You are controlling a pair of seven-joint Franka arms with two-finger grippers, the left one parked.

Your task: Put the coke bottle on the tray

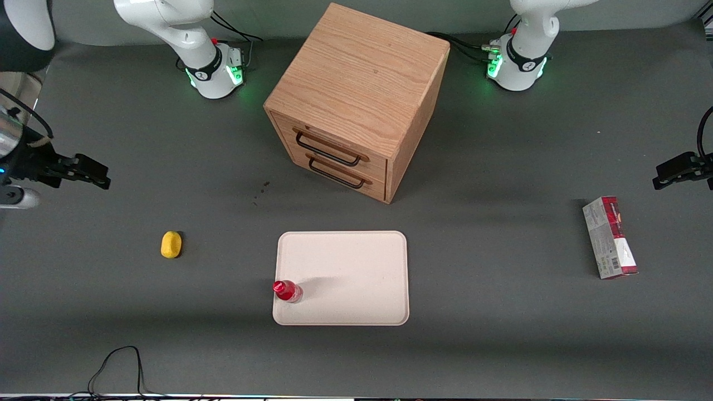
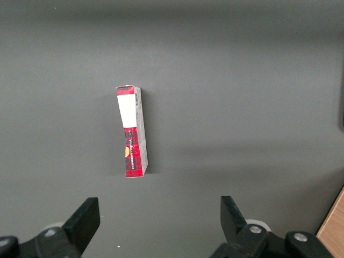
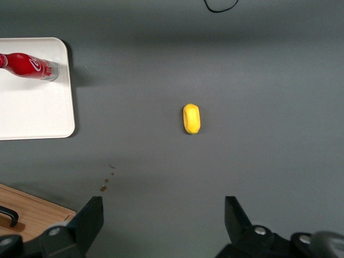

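Right arm [image 1: 184,33]: glossy white shell, rounded links. Base [image 1: 214,78] white with black ring band, green glow, small red button above, black cables trailing off. Claw [image 1: 83,170]: matt black, angular, two flat wedge fingers [image 3: 88,220] set wide apart; silver screws in black mounts just above fingers. Wrist above claw: black housing, silver-grey cylinder [image 1: 16,197], black cable looped over it. Faint blue light at wrist edge.

gripper [image 1: 92,172] raised, fingers [image 3: 88,217] spread, empty.
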